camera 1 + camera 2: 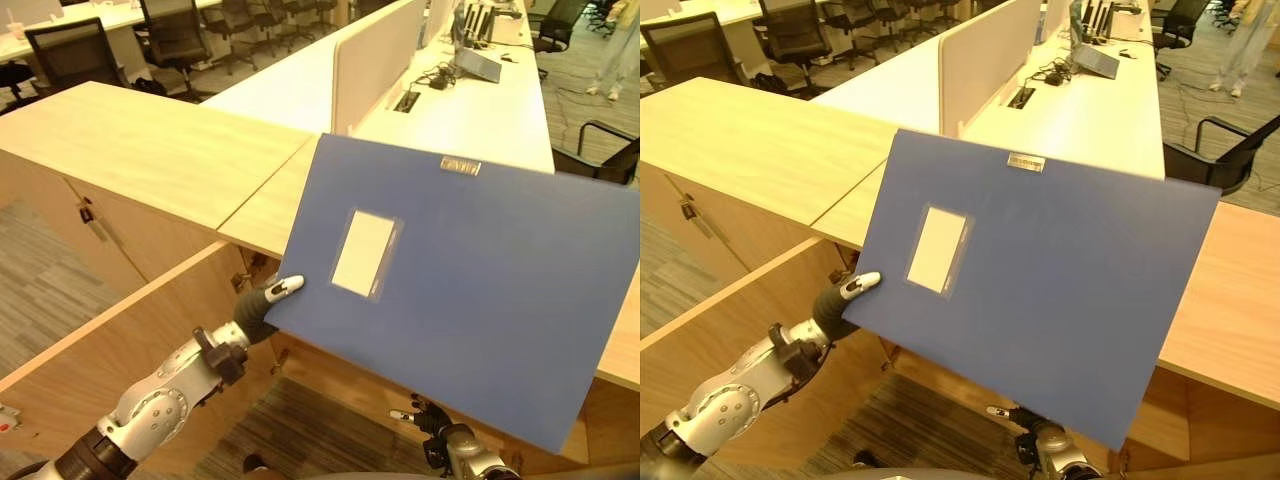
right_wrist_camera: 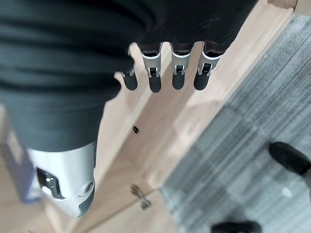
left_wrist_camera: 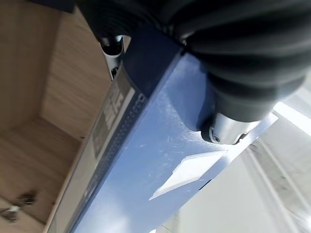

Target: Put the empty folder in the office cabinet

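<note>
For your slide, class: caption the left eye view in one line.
Left hand pinches a blue folder by its edge, holding it in front of the wooden cabinet.

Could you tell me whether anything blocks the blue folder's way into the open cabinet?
Nothing visible does. The left hand pinches the blue folder by its edge, in front of the cabinet, whose door stands open. The right hand hangs open below the folder.
</note>
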Motion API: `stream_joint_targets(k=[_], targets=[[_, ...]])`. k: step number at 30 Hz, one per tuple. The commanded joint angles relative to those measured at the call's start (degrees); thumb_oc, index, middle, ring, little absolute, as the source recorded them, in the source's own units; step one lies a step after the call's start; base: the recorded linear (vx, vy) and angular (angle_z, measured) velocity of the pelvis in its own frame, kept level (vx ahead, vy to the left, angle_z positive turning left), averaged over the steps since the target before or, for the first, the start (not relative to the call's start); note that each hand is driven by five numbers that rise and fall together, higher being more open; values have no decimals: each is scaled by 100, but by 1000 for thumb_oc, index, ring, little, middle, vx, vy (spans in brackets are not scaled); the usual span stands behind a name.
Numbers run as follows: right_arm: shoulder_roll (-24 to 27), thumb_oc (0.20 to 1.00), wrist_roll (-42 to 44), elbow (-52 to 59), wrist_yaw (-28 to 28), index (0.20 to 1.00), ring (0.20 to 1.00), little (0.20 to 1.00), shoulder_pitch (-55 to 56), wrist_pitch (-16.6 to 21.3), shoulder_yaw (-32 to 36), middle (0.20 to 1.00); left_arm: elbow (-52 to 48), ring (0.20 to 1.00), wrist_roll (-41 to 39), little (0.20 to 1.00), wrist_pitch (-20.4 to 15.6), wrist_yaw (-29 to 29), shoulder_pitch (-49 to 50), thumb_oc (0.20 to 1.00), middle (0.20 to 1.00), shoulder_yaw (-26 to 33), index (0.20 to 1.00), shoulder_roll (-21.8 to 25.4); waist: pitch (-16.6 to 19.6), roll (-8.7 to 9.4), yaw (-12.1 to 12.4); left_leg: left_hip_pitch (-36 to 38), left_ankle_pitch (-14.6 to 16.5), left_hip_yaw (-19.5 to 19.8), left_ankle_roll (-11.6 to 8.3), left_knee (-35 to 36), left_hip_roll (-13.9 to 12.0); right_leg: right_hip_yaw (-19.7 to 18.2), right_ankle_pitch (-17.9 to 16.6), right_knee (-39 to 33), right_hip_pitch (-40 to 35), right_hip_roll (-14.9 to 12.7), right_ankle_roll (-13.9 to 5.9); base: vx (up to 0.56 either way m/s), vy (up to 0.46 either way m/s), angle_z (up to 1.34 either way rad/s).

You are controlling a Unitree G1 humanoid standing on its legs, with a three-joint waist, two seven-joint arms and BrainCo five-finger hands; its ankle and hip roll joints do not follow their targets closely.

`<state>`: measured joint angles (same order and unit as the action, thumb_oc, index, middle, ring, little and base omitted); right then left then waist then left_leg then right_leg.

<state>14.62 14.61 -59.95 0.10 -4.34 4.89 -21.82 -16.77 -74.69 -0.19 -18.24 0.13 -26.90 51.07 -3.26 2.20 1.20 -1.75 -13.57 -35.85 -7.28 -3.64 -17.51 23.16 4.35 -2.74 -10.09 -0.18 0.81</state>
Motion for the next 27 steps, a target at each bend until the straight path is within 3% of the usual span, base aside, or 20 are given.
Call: stream_joint_targets(k=[1, 2, 4, 5, 6, 7, 10, 13, 17, 19, 23, 27], targets=[[425, 1000, 179, 361, -6, 1000, 1000, 1000, -20, 234, 323, 1000, -174, 200, 299, 200, -382, -314, -258, 200, 200, 242, 200, -82, -137, -10, 71, -83, 897, 280, -439, -2182, -811, -56, -50, -221, 236, 212, -71, -29, 148, -37], [489, 1000, 258, 313, 11, 1000, 1000, 1000, 100, 235, 469, 1000, -125, 200, 443, 200, -379, -370, -296, 200, 200, 157, 200, 102, -135, 15, 9, -60, 1103, 483, -356, -2289, -627, 33, -130, -224, 261, 119, -115, -18, 132, -23], [509, 1000, 297, 266, 24, 1000, 1000, 1000, 165, 234, 562, 1000, -132, 200, 497, 200, -380, -388, -325, 200, 200, 112, 200, 207, -113, 21, -53, -37, 1235, 537, -302, -2231, -496, 117, -164, -226, 275, 57, -165, -6, 145, 25], [526, 1000, 336, 260, 52, 1000, 1000, 1000, 230, 226, 647, 1000, -135, 200, 552, 200, -374, -401, -336, 200, 200, 78, 200, 306, -88, 14, -126, 69, 1415, 481, -222, -2035, -333, 173, -208, -226, 311, -6, -228, -20, 330, 58], [533, 1000, 375, 185, 79, 1000, 1000, 1000, 354, 229, 806, 1000, -69, 200, 705, 200, -339, -516, -422, 200, 200, -70, 200, 444, -11, -43, -275, 304, 1707, 303, -80, -1401, -12, 269, -300, -221, 395, -158, -380, -20, 287, 58], [532, 1000, 374, 186, 81, 1000, 1000, 1000, 361, 230, 813, 1000, -60, 200, 708, 200, -342, -521, -432, 200, 200, -85, 200, 441, -4, -31, -271, 329, 1693, 289, -55, -1335, 34, 271, -311, -220, 397, -185, -398, -32, 333, 33], [546, 1000, 507, 18, 86, 1000, 1000, 1000, 466, 214, 1121, 1000, 246, 200, 929, 200, -314, -603, -603, 200, 200, -373, 200, 483, 81, -102, -423, 469, 1588, 319, 46, -497, 521, 372, -542, -186, 587, -500, -645, -38, 283, 44], [567, 1000, 636, -153, 141, 1000, 1000, 1000, 641, 164, 1496, 1000, 213, 200, 1428, 200, -332, -758, -674, 200, 200, -507, 200, 891, 118, -203, -532, 684, 1490, 420, 235, 245, 1023, 431, -749, -78, 746, -883, -880, -22, 322, 32], [657, 1000, 712, -380, 180, 1000, 1000, 1000, 774, 144, 1793, 1000, 303, 200, 2148, 200, -420, -919, -820, 200, 200, -706, 200, 1301, 141, -221, -591, 793, 1432, 527, 393, 665, 1390, 506, -870, 20, 821, -1177, -1056, -31, 237, 26], [701, 1000, 725, -402, 196, 1000, 1000, 1000, 807, 137, 1878, 1000, 344, 200, 2339, 200, -445, -944, -871, 200, 200, -754, 200, 1382, 145, -218, -607, 804, 1422, 563, 428, 748, 1463, 529, -897, 62, 859, -1260, -1098, -23, 134, 13], [894, 1000, 741, -432, 339, 1000, 1000, 1000, 1058, 93, 2231, 1000, 377, 200, 3376, 200, -699, -1046, -1063, 200, 200, -865, 200, 1752, 152, -193, -688, 731, 1465, 700, 529, 864, 1698, 702, -1055, 340, 1020, -1698, -1291, -41, 215, 16], [1014, 1000, 585, -244, 418, 1000, 1000, 1000, 1298, 72, 2432, 1000, 445, 200, 4235, 200, -890, -1026, -1068, 200, 200, -731, 200, 1829, 124, -177, -709, 631, 1528, 812, 613, 864, 1883, 912, -1160, 563, 1135, -2047, -1429, -44, 146, 13]])
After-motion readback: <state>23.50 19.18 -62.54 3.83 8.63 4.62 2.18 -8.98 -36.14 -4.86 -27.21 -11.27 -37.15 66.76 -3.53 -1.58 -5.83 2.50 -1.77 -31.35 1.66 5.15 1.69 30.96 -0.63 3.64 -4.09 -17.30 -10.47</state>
